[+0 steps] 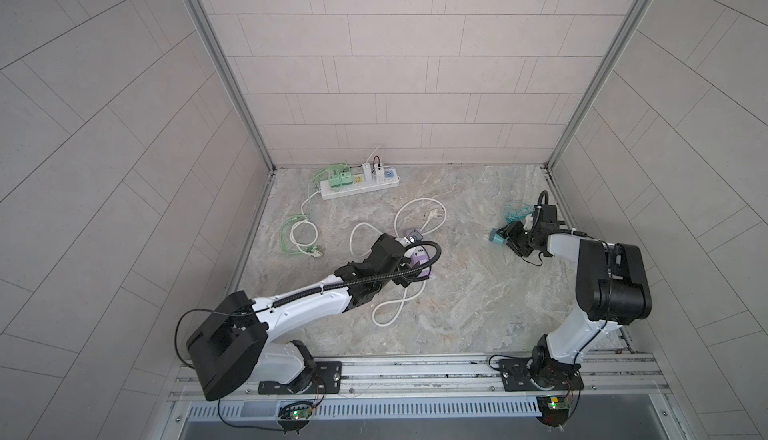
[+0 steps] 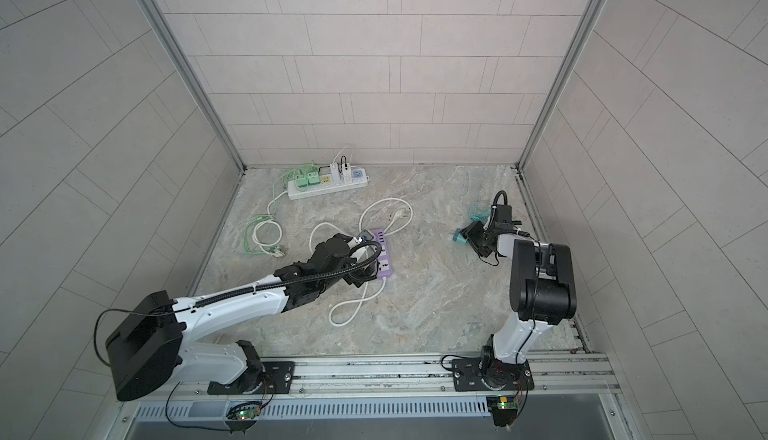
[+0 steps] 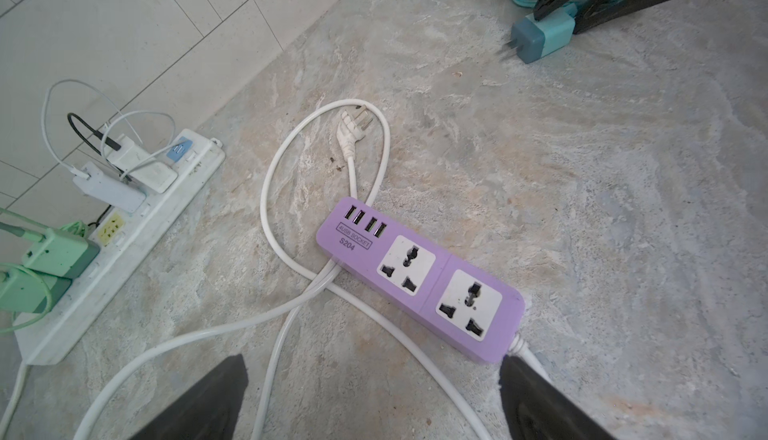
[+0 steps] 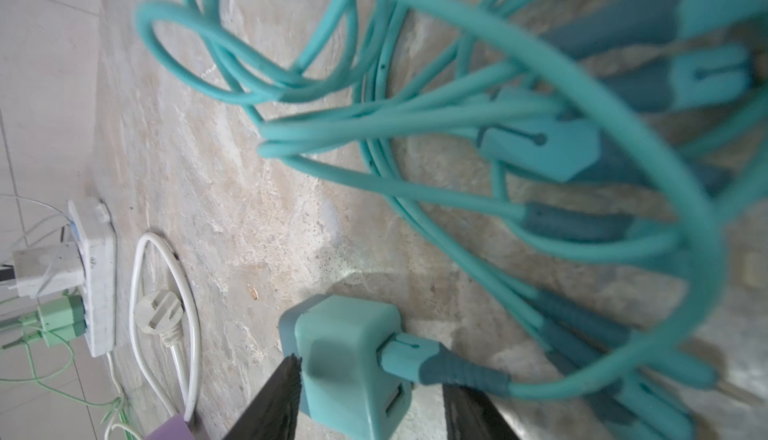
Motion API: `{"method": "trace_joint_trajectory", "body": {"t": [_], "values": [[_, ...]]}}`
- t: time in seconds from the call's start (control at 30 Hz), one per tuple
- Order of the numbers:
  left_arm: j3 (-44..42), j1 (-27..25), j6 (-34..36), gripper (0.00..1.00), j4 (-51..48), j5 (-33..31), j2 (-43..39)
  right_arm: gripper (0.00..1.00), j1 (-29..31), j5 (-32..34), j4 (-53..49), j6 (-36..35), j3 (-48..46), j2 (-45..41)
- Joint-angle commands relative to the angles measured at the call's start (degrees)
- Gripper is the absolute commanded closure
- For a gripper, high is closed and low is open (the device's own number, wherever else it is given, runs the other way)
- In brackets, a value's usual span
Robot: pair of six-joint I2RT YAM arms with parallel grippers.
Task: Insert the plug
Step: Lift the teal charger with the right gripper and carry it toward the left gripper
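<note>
Two grippers and five further items, entered as we find them.

- Right gripper (image 4: 370, 380): jaws part-way open, astride the teal plug (image 4: 345, 355). We see one finger (image 4: 286, 380) touching the plug's side and a gap at the other, so we list no firm hold.
- Teal plug: at the right of the stone surface (image 1: 457, 292) in both top views, prongs turned toward the middle, well apart from both strips. Its teal cable (image 4: 374, 135) lies coiled just behind it.
- Left gripper (image 3: 370, 400): jaws spread wide with nothing between them, hanging over the cord end of the purple power strip (image 3: 419, 276).
- Purple power strip: mid-surface, both of its large sockets vacant.
- White cord (image 3: 351, 135): looped around and under the purple strip, its own plug loose on the surface.
- White power strip (image 1: 359, 184): along the back wall, carrying green chargers (image 1: 338, 178) and white adapters.
</note>
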Motion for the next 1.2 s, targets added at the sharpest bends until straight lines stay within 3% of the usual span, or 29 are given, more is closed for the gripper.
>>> {"method": "trace_joint_trajectory", "body": {"t": [0.0,0.1,0.33,0.73,1.17], "values": [[0.17,-0.32,7.55,0.0,7.33,1.08,0.21,0.48,-0.07,-1.74,-8.8,-6.62,5.96,3.27],[-1.47,-0.27,13.69,0.0,13.2,2.71,0.49,0.5,0.85,-3.5,-18.31,-14.08,12.3,6.68],[3.2,-0.31,20.23,0.0,12.27,2.29,4.29,0.52,2.97,1.62,-21.59,-16.47,14.82,8.8],[4.06,-0.19,21.02,0.0,14.01,2.23,5.27,0.52,3.27,3.19,-17.31,-16.0,9.75,-6.24],[3.69,-0.06,27.79,0.0,12.18,7.52,5.29,0.54,3.98,2.5,-15.15,-15.25,18.53,7.05]]}}
